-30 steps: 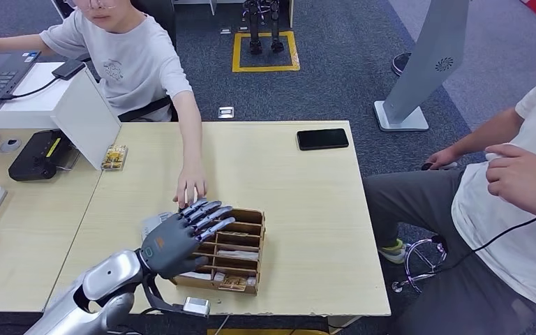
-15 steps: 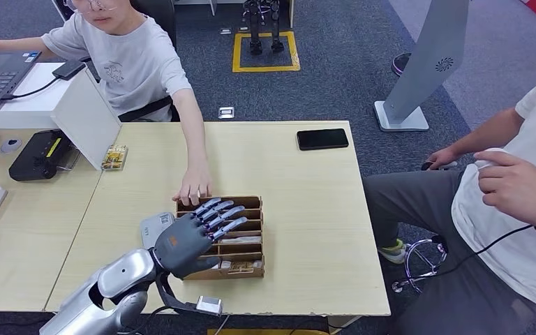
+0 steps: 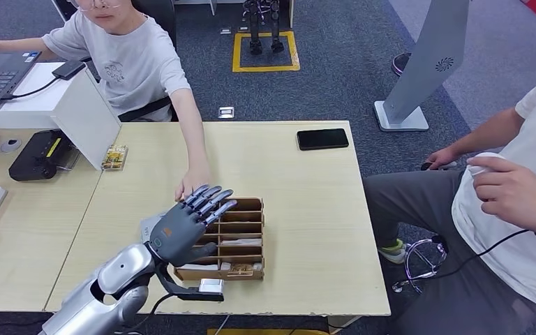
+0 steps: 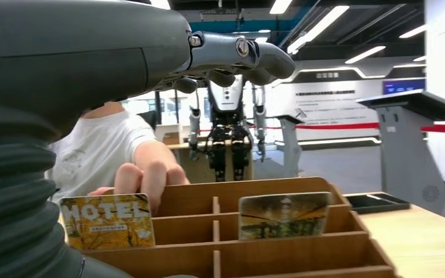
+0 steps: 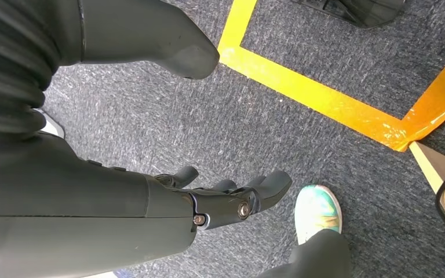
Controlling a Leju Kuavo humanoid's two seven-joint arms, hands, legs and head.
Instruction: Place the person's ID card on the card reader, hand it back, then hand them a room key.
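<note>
Grey and silver, the left robot hand (image 3: 185,227) hovers with fingers spread and nothing in its grasp over the near-left part of a slotted wooden card rack (image 3: 241,241) on the pale wooden counter (image 3: 307,202). The right robot hand (image 5: 232,200) hangs low beside the body above grey carpet, fingers loosely apart and grasping nothing. Standing in the rack's slots are two room key cards: a yellow-brown one printed HOTEL (image 4: 107,222) nearest the left robot hand and a similar card with a leafy picture (image 4: 283,215) further along. Just behind the rack, the seated person's hand (image 3: 190,187) rests at its far edge. A small grey card reader (image 3: 152,225) lies just left of the rack, mostly hidden by the hand; no ID card can be made out on it. Judging by this, the ID steps look finished and a key still has to be picked and handed over
</note>
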